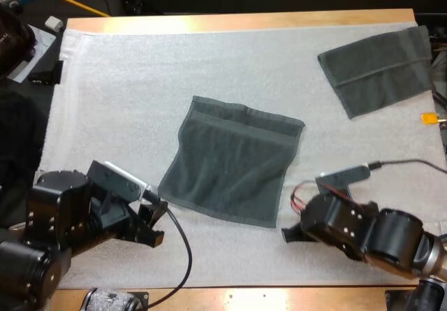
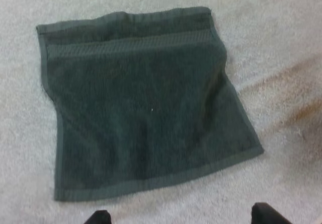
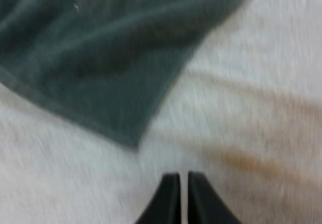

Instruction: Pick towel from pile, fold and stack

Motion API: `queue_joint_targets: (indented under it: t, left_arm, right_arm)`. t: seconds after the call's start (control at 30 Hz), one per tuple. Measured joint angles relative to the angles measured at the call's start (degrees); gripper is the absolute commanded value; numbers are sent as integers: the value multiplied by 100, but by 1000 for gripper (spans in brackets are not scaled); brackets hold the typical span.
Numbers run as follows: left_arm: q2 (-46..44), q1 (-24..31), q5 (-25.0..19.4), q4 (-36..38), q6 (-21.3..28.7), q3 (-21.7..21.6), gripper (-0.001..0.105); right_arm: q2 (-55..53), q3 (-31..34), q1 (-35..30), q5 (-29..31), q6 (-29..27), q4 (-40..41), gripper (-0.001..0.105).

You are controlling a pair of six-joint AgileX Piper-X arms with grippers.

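A dark grey-green towel is laid out flat, nearly square, in the middle of the white mat that covers a wooden table. The left gripper is seen just off the towel's near left corner. Its two black fingers are held wide apart with nothing between them, and the whole towel is spread ahead of the jaws, its near hem just beyond the fingertips. The right gripper is placed just outside the towel's near right corner. Its fingers are drawn almost together and nothing is gripped; bare mat lies under them, and the towel's corner is found a little ahead and to one side. A folded towel is set at the mat's far right corner, well apart from both grippers.
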Motion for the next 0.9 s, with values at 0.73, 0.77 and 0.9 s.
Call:
queue_joint_targets:
  t: [0.73, 0.77, 0.9]
  left_arm:
    - [-436, -10, 42, 167, -100, 464, 56]
    - [-434, -10, 42, 167, -100, 464, 56]
    - [-419, -10, 42, 167, -100, 464, 56]
  right_arm:
    - [-405, 2423, 162, -1330, 1624, -2156, 47]
    - [-391, 2521, 100, -1415, 1687, -2286, 46]
    - [-197, 2881, -299, -1817, 1945, -3057, 45]
